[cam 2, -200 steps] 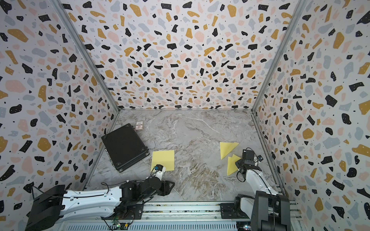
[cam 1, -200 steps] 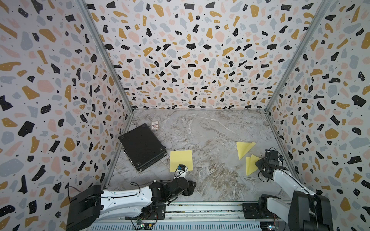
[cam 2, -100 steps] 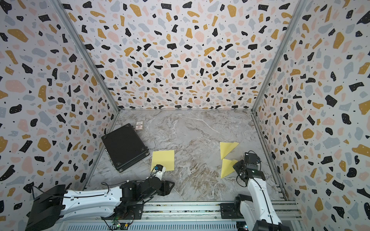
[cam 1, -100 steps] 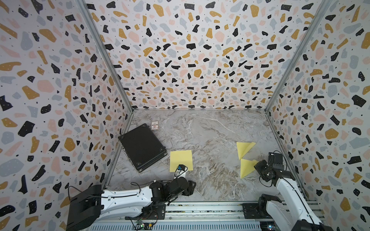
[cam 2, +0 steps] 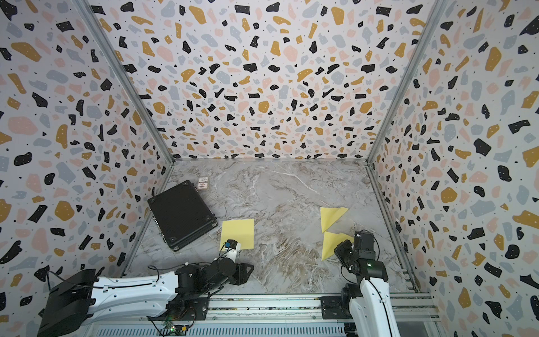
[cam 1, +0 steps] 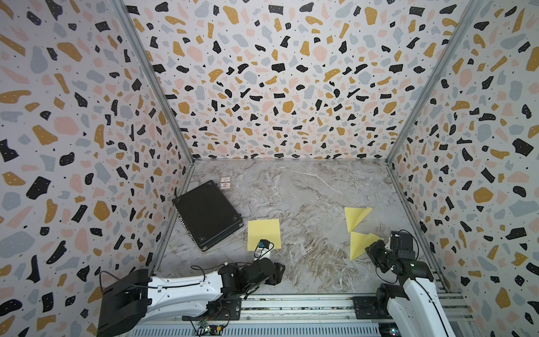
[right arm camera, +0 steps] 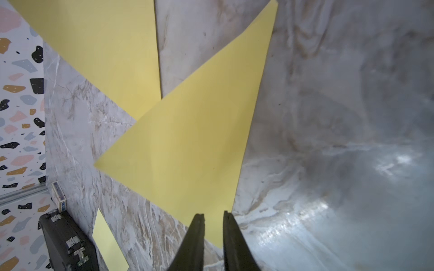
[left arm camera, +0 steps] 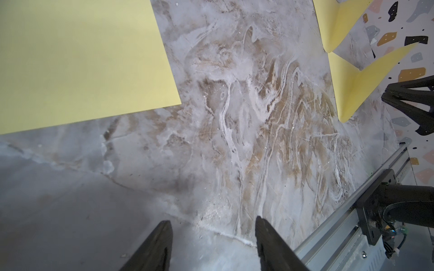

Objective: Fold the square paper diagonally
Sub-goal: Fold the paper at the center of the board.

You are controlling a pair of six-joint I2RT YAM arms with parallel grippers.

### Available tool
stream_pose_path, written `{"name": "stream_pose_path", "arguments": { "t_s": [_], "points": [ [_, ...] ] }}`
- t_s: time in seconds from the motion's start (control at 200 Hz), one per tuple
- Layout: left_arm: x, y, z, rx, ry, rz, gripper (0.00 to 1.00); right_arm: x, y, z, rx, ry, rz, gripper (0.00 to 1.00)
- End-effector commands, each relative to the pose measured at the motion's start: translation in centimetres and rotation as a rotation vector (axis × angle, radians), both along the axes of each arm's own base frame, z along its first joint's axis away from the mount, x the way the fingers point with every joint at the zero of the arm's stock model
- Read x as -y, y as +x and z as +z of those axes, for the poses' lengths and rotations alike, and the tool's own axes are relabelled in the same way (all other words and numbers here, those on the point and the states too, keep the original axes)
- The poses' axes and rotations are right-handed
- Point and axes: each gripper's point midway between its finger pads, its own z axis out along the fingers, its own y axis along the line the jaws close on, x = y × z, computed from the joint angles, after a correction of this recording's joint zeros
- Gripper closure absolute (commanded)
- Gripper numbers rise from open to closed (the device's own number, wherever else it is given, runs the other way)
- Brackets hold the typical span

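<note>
Marbled grey tabletop (cam 1: 306, 201) is enclosed on three sides by terrazzo-patterned walls (cam 1: 277, 87), with an aluminium rail (cam 1: 291, 306) along its near edge. Nearest that rail, the left gripper (left arm camera: 212, 226) is held low over bare marble, its two dark fingers (left arm camera: 159, 244) clearly spread apart with nothing between them. Just beyond it, the flat square paper (cam 1: 264, 234) is seen lying unfolded on the marble; in the left wrist view its corner (left arm camera: 82, 58) is well clear of the fingertips. To the left of the square paper, a closed black case (cam 1: 207, 214) is laid at an angle, one corner almost touching the sheet, and a small printed card box (cam 1: 226, 183) is set beyond the case, toward the back wall.

Well to the right of the square paper, the right gripper (right arm camera: 212, 217) is poised at the near tip of a folded yellow triangle (cam 1: 361, 243); its fingers (right arm camera: 195, 239) are drawn close together with a narrow gap showing, and whether the paper edge is pinched cannot be told. Farther back, a second folded triangle (cam 1: 354, 217) stands partly open, its point nearly meeting the first.
</note>
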Motion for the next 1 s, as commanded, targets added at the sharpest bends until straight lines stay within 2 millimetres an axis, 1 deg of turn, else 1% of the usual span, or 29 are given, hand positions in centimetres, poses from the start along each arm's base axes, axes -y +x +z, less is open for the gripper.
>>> {"name": "stream_pose_path", "arguments": {
  "t_s": [0.0,0.13,0.31,0.41,0.566,0.726,0.786,0.911,0.996],
  "points": [
    [0.3,0.5,0.8,0.026,0.004,0.006,0.4,-1.1,-0.1,-0.2,-0.002,0.029,0.022,0.77],
    [0.2,0.5,0.5,0.022,0.016,0.01,0.4,-1.6,0.5,-1.1,-0.012,0.024,0.038,0.75],
    [0.2,0.4,0.0,0.009,0.028,0.01,0.4,-1.4,1.7,-2.9,-0.03,-0.009,0.037,0.74],
    [0.3,0.4,-0.2,0.002,0.028,0.01,0.4,-1.0,2.7,-3.5,-0.042,-0.047,0.042,0.74],
    [0.8,0.3,-0.7,-0.012,0.023,0.002,0.4,-0.6,3.3,-3.8,-0.084,-0.096,0.068,0.76],
    [1.7,0.2,-1.0,-0.023,0.046,-0.025,0.42,-0.8,3.6,-3.2,-0.096,-0.112,0.115,0.78],
    [2.1,0.2,-0.9,-0.026,0.05,-0.038,0.42,-0.9,3.8,-2.5,-0.09,-0.119,0.14,0.79],
    [2.9,0.2,-0.7,-0.028,0.048,-0.063,0.45,-0.5,4.6,-0.6,-0.061,-0.174,0.174,0.8],
    [3.4,0.2,-0.5,-0.028,0.047,-0.077,0.46,-0.2,5.2,0.2,-0.048,-0.201,0.183,0.81]
  ]
}}
